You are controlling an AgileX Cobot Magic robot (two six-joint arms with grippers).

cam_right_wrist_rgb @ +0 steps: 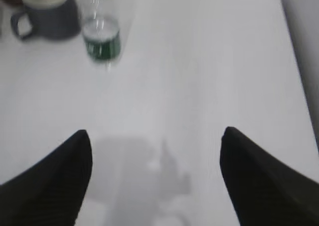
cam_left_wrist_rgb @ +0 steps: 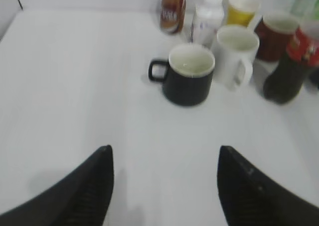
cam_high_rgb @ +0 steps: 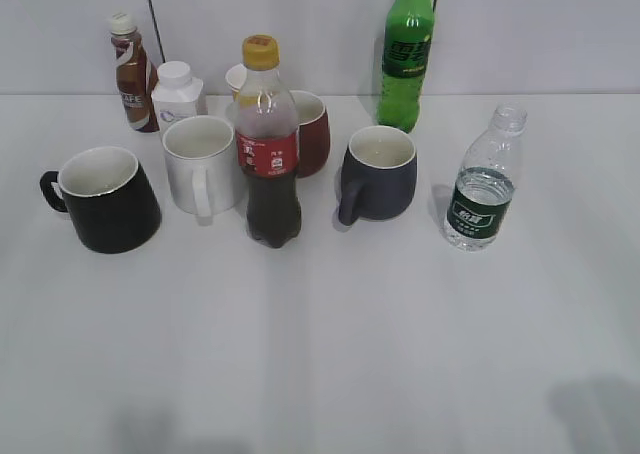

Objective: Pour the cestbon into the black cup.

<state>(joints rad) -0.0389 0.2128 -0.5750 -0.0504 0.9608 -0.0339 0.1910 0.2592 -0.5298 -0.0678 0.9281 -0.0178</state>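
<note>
You see the left gripper (cam_left_wrist_rgb: 164,186) at the bottom of the left wrist view, its two dark fingers spread wide with only bare table (cam_left_wrist_rgb: 75,86) between them. The right gripper (cam_right_wrist_rgb: 155,181) sits the same way at the bottom of the right wrist view, fingers wide apart and holding nothing. Neither arm appears in the exterior view.

Locate the cestbon (cam_high_rgb: 484,180) at the right of the exterior view, upright, cap off, standing apart from the other items. In the right wrist view it appears at the upper left (cam_right_wrist_rgb: 101,32), just right of the grey-blue mug (cam_right_wrist_rgb: 46,12).

Locate the black cup (cam_high_rgb: 102,199) at the left of the exterior view, upright, handle pointing left. In the left wrist view it sits at upper centre (cam_left_wrist_rgb: 188,73), with the white mug (cam_left_wrist_rgb: 237,54) near its right side.

The cola bottle (cam_high_rgb: 270,144) stands between the white mug and the grey-blue mug. Open table fills the whole lower half of the exterior view. The back row stands along the rear wall (cam_high_rgb: 320,24).
</note>
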